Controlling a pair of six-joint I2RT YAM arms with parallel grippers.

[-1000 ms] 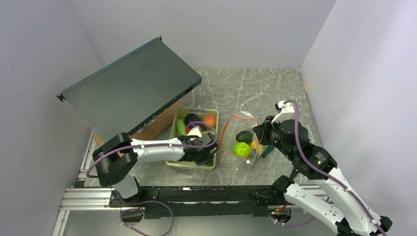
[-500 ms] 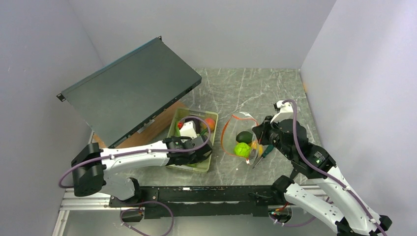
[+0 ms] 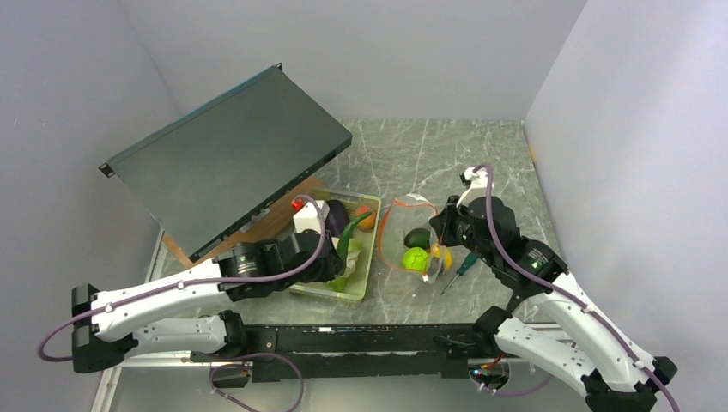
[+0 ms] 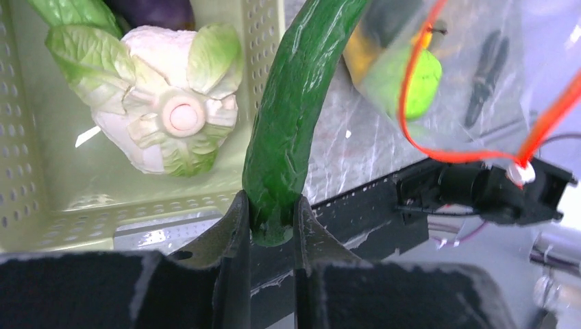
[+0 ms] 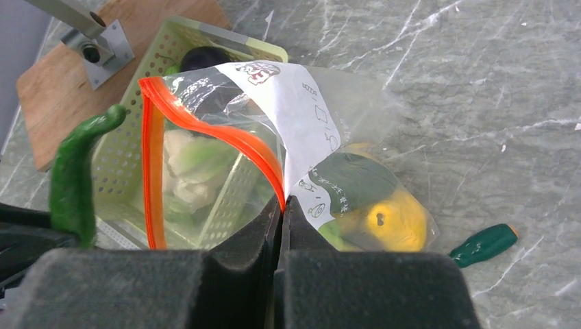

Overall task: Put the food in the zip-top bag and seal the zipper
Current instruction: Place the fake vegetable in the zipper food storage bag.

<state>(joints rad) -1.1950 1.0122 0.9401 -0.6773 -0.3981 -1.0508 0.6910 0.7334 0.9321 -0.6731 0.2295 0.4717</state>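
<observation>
Pinching the blunt end of a long green cucumber [image 4: 294,103], the left gripper [image 4: 269,210] has both fingers pressed against its sides, and the piece rises from them, leaning over the right wall of the pale green tray [image 4: 20,171] toward the bag. The end grip leaves most of its length free, which I judge suits feeding it tip-first through the opening.

The right gripper [image 5: 282,209] is closed flat on the zip-top bag [image 5: 356,110] at its rim, where the white label meets the zipper [image 5: 152,171]. Lifting that one point pulls the orange-red strip into a wide loop, so the mouth gapes toward the tray and the left arm. The bag sits near the middle of the counter [image 3: 429,154], closer to the near edge than the far one, with the tray just beside it on the side of the left edge.

The right wrist view shows a yellow piece [image 5: 394,219] and a dark green one [image 5: 349,185] already inside, and a green-handled screwdriver [image 5: 483,245] on the counter beyond the bag, toward the right edge. The top view adds a bright green ball [image 3: 415,257] in the bag. The left wrist view shows the tray's floor: a pale cauliflower-like piece [image 4: 175,116] with green leaves, and a purple piece [image 4: 151,10] behind it. From above, a peach-orange piece [image 3: 367,220] also shows at the tray's far corner, so several pieces are not yet bagged and the zipper is unsealed.
</observation>
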